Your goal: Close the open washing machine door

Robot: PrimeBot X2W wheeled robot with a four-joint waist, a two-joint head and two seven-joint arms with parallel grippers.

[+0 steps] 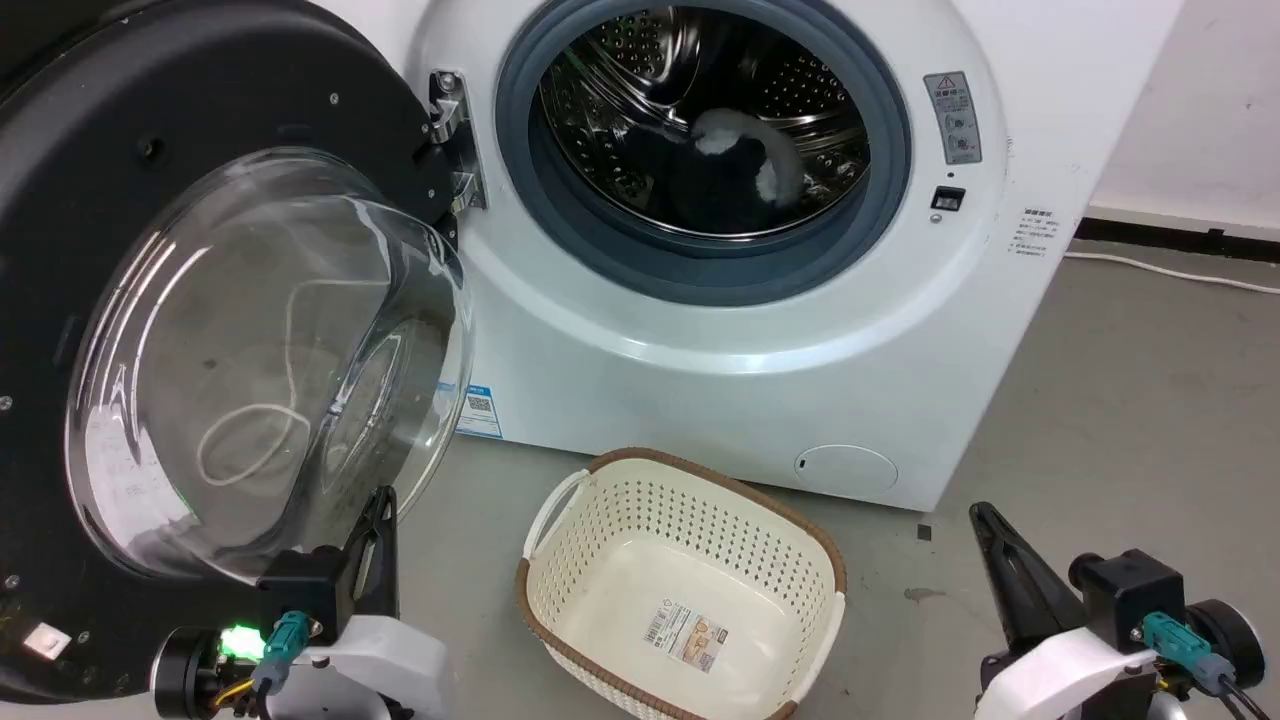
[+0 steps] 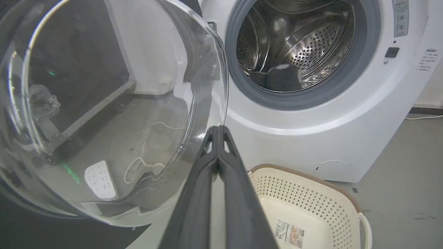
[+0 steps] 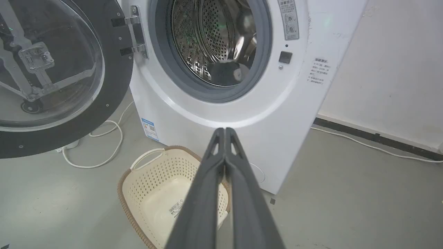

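Glass-bowled door [image 1: 250, 350] hangs wide open, its bowl edge just beyond the left gripper's [image 2: 218, 128] clenched, empty jaws, while the right gripper [image 3: 225, 130], jaws clenched empty too, points at the washer [image 3: 277, 103] front.

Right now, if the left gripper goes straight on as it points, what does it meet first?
Probably the washing machine door: the left gripper aims at its glass bowl's edge; depth is unclear.
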